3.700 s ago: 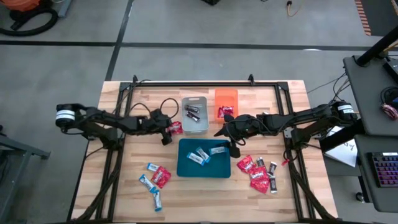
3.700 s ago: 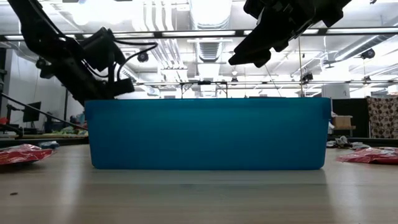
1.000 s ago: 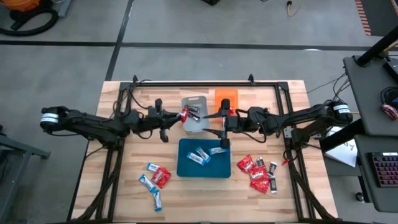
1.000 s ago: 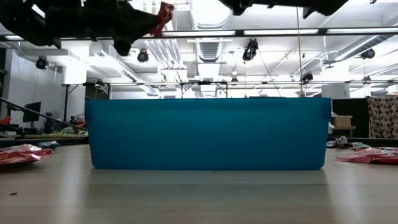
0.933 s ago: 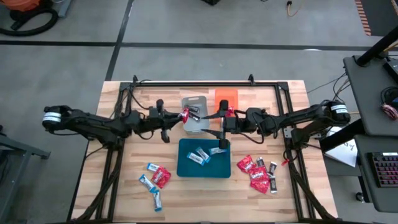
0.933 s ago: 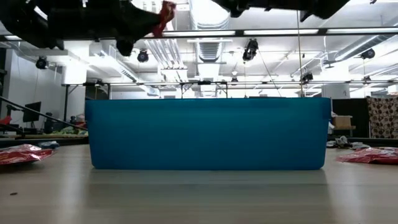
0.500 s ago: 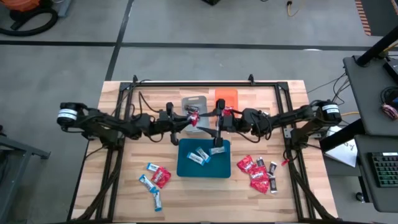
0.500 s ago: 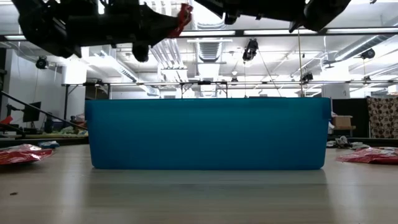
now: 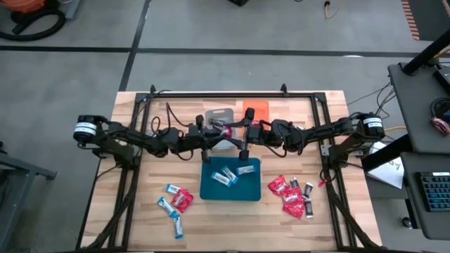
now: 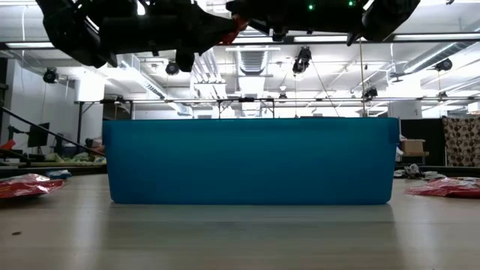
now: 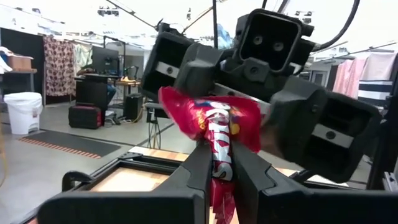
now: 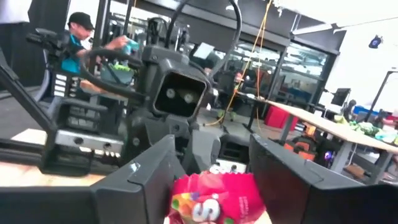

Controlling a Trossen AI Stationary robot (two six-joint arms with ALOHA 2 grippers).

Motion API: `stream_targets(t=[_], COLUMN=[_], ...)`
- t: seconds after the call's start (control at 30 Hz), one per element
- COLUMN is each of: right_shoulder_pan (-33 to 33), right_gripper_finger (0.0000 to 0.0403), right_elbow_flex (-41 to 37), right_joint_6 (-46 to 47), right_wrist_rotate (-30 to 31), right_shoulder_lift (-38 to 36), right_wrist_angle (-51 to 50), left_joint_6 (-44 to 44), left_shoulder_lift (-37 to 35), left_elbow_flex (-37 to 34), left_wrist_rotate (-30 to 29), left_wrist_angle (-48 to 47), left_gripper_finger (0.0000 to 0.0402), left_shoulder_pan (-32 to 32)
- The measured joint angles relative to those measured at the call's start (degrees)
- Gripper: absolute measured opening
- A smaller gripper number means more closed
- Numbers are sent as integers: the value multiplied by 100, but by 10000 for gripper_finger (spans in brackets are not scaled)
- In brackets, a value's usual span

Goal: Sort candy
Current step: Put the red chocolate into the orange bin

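While left claw (image 11: 219, 177) pinches red packet (image 11: 214, 124), right claw (image 12: 211, 171) gapes.

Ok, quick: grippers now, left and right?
Left gripper: shut on a red candy packet.
Right gripper: open, fingers either side of that same packet.

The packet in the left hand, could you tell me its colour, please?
Shiny red packet, clearest in the left wrist view.

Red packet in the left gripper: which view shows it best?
Left wrist view: the red packet fills the centre, pinched upright. Right wrist shows its top; high and low views show only a red speck.
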Motion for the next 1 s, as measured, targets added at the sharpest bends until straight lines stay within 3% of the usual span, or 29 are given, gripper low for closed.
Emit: stream_targets(t=[0.5, 0.73, 1.0], right_shoulder_pan=[-96, -96, -192], right_gripper_finger=[53, 44, 37], right_elbow_flex=[4, 4, -2], right_joint_6=[-24, -7, 5], right_wrist_rotate=[-71, -71, 139], right_shoulder_lift=[0, -7, -79], right_wrist_angle=[-307, -329, -660], left_joint_6=[2, -32, -294], left_shoulder_lift=[-10, -17, -85], left_elbow_flex=[24, 33, 0], left_wrist_rotate=[81, 83, -79], left_wrist_angle=[-20, -50, -357], left_gripper_finger=[18, 38, 119], left_shoulder_pan=[4, 2, 13])
